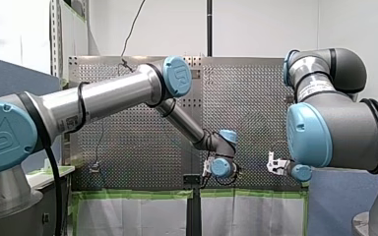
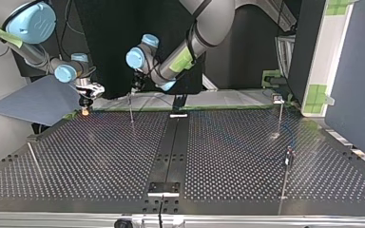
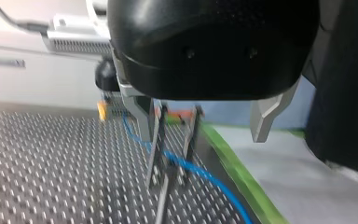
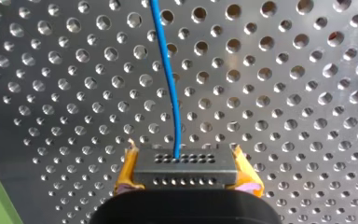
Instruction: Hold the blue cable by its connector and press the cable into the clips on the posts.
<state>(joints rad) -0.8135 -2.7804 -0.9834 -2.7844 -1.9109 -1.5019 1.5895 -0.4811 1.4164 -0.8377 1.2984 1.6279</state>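
Note:
My right gripper is shut with its yellow pads on the grey connector. The blue cable runs straight ahead from it over the perforated table. In the left wrist view my left gripper hangs open, its metal fingers on either side of a thin forked post. The blue cable crosses that fork; whether it is seated I cannot tell. In the top view my right gripper is at the far left and my left gripper is above a post.
More thin posts stand on the table at the top view's right and at its left. Green tape marks the table's edge beside the left gripper. A grey-blue sheet lies beyond the table under my right arm.

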